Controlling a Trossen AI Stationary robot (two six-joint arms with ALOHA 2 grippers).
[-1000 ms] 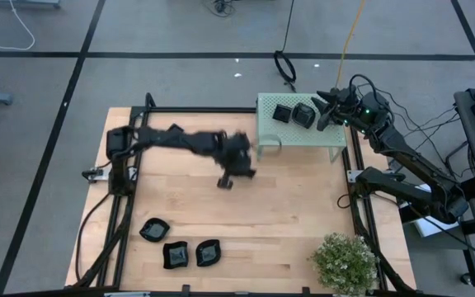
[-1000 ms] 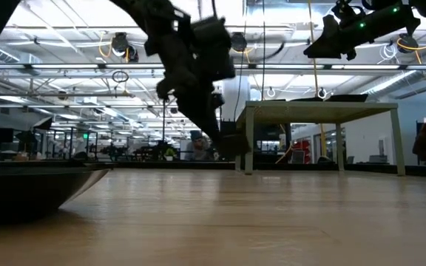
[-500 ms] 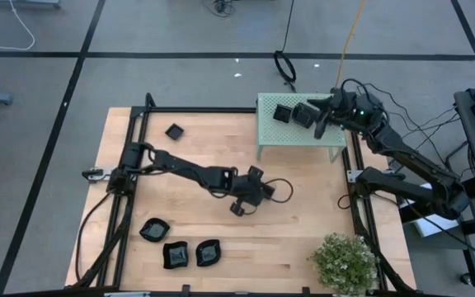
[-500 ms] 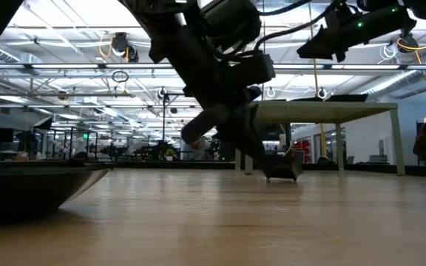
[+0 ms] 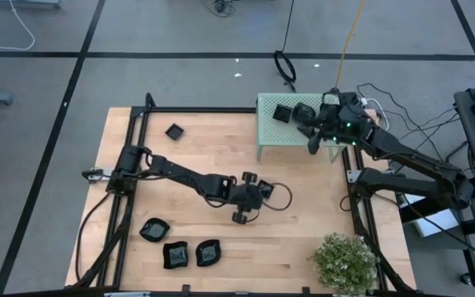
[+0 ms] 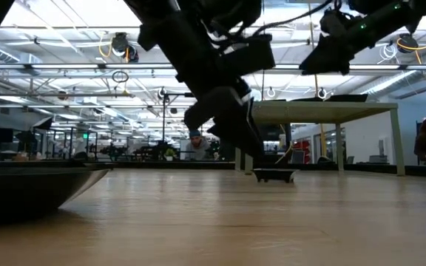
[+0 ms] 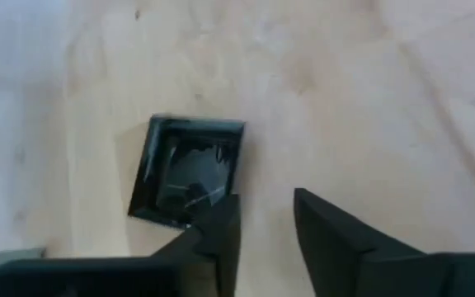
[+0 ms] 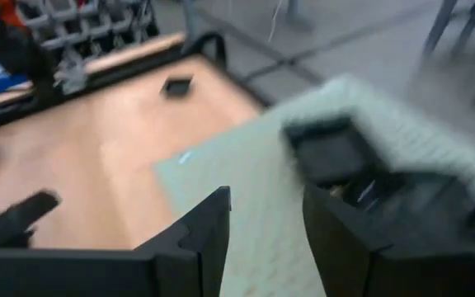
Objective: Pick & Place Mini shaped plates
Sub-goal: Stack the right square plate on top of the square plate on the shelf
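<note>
A square black mini plate point(image 7: 186, 171) lies flat on the wooden table point(image 5: 320, 206), seen in the low view as a low dark plate point(image 6: 274, 175). My left gripper point(image 7: 264, 213) stands open just over it, with the plate beside the outer side of one finger, not between the two. My right gripper point(image 8: 266, 206) is open and hovers over the pale green perforated box point(image 5: 299, 136), on which two black plates point(image 5: 282, 113) rest. Nothing sits between its fingers. My left gripper's one fingertip point(image 7: 221, 221) overlaps the near edge point(image 7: 190, 216) of the square plate in the wrist view. Whether it touches the plate I cannot tell. The plate lies flat on the table.
Another square plate point(image 5: 174, 130) lies at the table's far left. Three wavy-edged plates point(image 5: 175, 254) sit in a group near the front left. A potted plant point(image 5: 345, 260) stands at the front right. A black frame point(image 5: 221, 110) borders the table.
My left gripper has swung from beside the green box toward the table's near right and down, carrying the square plate. It has set the plate on the table and opened. My right gripper has moved leftward and nearer over the green box and tipped downward.
</note>
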